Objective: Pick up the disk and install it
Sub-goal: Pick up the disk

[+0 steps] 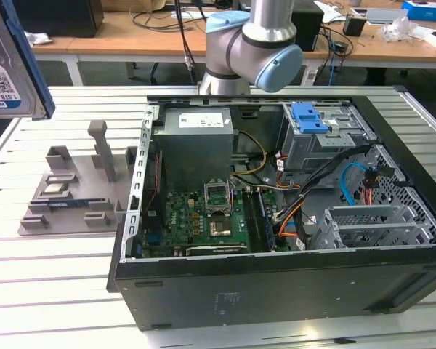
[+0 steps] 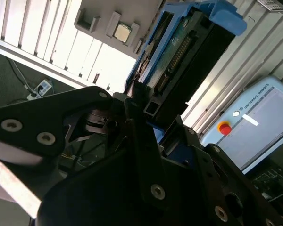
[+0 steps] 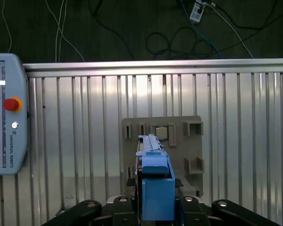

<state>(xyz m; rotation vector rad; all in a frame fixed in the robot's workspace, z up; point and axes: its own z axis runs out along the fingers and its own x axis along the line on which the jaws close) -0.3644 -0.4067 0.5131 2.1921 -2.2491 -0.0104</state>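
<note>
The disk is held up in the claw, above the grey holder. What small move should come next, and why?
Probably carry it toward the exterior view's right, keeping its height. The claw is shut on the disk, which hangs clear above the grey holder, while the open computer case lies to that side.

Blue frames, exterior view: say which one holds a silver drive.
The one at that view's upper left, around the disk; the bracket inside the computer case is bare.
</note>
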